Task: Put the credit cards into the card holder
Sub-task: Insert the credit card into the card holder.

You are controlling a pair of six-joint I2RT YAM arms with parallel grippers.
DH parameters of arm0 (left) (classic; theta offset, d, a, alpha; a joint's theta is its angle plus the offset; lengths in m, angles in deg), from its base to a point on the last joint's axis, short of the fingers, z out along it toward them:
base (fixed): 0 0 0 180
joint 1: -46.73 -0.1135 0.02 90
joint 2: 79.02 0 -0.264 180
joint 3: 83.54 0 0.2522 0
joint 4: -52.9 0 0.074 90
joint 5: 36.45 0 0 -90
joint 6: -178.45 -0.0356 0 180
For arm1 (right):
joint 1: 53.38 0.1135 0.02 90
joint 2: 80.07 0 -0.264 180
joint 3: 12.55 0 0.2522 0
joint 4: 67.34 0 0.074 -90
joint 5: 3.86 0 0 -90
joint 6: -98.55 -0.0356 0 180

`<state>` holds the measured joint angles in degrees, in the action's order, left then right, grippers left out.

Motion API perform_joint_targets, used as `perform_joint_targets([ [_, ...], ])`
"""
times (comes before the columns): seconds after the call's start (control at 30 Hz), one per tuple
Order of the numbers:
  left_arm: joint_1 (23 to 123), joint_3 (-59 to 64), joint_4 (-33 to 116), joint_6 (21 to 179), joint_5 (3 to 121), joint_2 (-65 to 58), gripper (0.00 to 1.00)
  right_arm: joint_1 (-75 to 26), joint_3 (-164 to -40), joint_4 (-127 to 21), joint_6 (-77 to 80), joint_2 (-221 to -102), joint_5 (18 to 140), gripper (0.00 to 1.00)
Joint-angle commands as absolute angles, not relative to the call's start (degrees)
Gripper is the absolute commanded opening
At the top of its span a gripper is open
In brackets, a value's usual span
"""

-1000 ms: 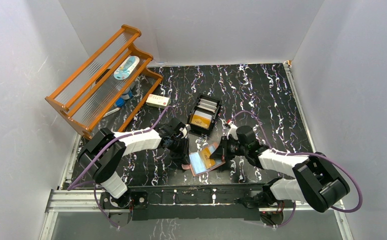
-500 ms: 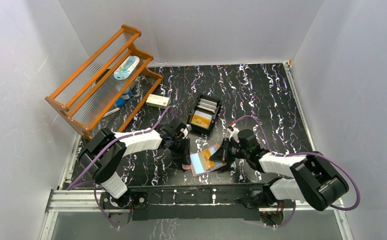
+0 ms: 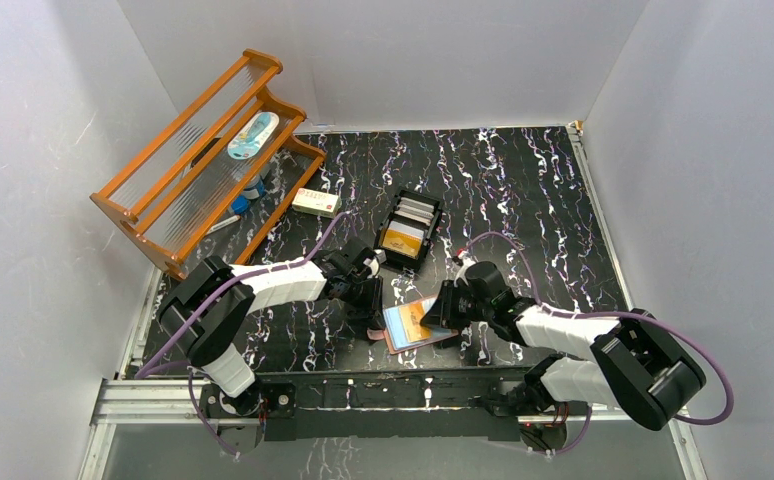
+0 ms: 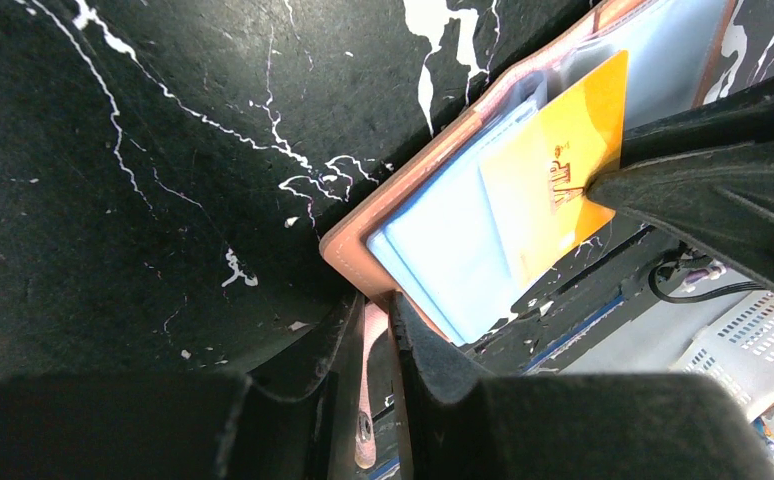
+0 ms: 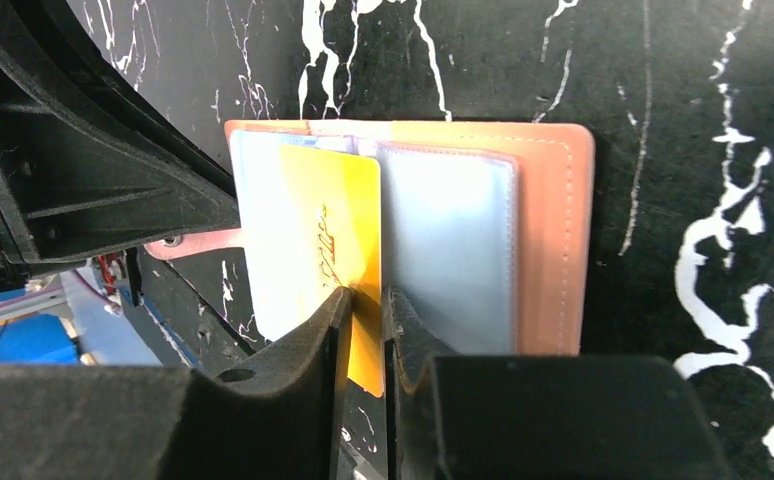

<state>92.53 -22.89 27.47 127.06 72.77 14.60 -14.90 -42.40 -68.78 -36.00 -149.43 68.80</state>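
Right wrist view: holds the right gripper slightly open around the gold-orange credit card's near edge, not pinching it — card flat across a clear sleeve of the opened card holder (image 5: 553, 230), near end overhanging. Clamps the holder's snap tab (image 4: 373, 380) tight in the left gripper (image 4: 378, 300). Lies open on the black marbled table (image 3: 523, 190), between both arms, near the slotted tray (image 3: 410, 230).
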Motion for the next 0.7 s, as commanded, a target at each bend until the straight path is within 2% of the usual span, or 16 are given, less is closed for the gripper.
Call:
perform_joint_targets([
  [0.0, 93.7, -25.2, 23.8, 125.7, 66.3, 18.3, 0.15, -11.8, -47.7, -63.3, -34.1, -149.6, 74.3, 0.24],
  [0.13, 93.8, -25.3, 23.8, 125.7, 66.3, 18.0, 0.15, -9.3, -49.5, -62.4, -34.2, -150.2, 75.8, 0.20],
  [0.27, 93.9, -25.1, 23.8, 125.6, 66.2, 17.7, 0.15, -7.8, -50.5, -62.2, -33.9, -151.5, 76.1, 0.19],
  [0.47, 93.9, -25.0, 23.4, 125.0, 66.0, 18.1, 0.15, -7.6, -52.8, -55.8, -32.5, -149.5, 79.7, 0.30],
  [0.67, 93.9, -24.7, 23.0, 124.2, 66.0, 17.8, 0.14, -7.6, -54.3, -51.6, -31.8, -145.2, 82.0, 0.37],
])
